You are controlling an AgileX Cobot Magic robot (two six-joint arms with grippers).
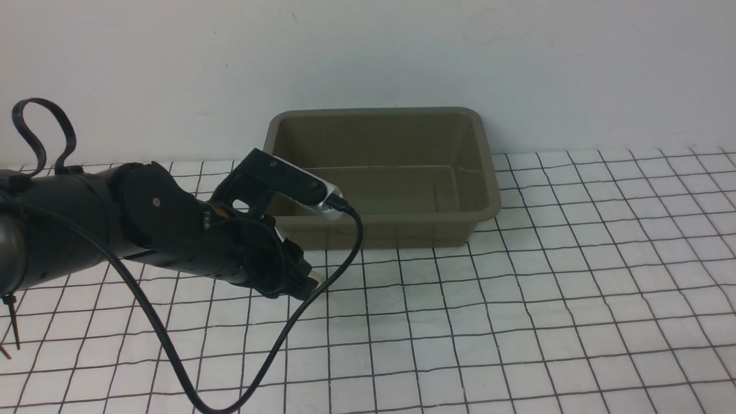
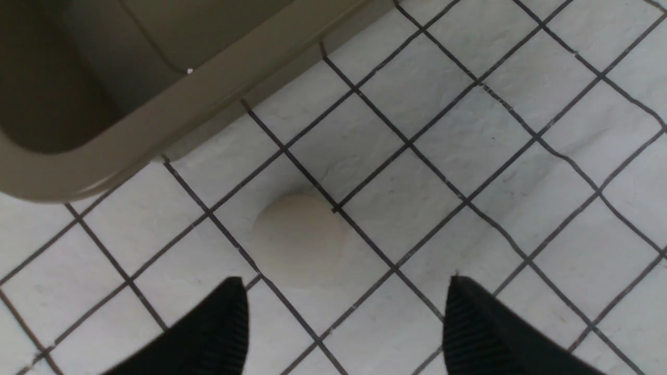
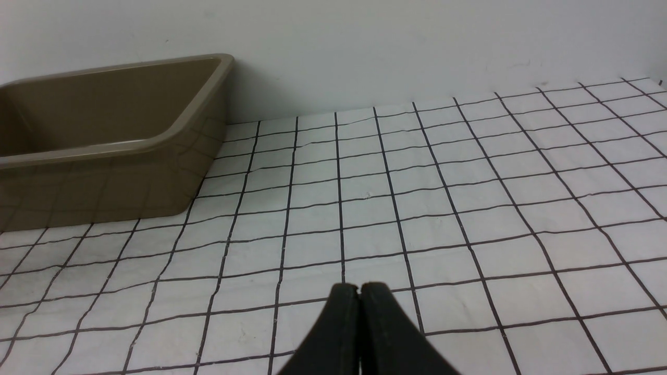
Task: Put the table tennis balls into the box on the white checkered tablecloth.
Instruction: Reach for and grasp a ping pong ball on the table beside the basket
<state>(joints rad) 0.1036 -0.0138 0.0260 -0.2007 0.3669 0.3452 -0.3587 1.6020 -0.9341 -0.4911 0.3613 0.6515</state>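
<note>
The white table tennis ball [image 2: 298,237] lies on the white checkered tablecloth [image 1: 517,322], just outside a corner of the olive-brown box [image 2: 104,161]. My left gripper [image 2: 344,284] is open and hangs above the cloth; the ball sits just beyond the fingertips [image 2: 229,317], nearer one of them, untouched. In the front view the left gripper [image 1: 302,282] is low at the box's [image 1: 379,112] near left corner and hides most of the ball. The box looks empty. My right gripper [image 3: 358,287] is shut and empty above the cloth, out of the front view.
A black cable [image 1: 339,259] loops from the left wrist camera down to the cloth's front edge. The box stands against the white back wall [image 1: 517,69]. The box also shows in the right wrist view [image 3: 130,140], off to one side.
</note>
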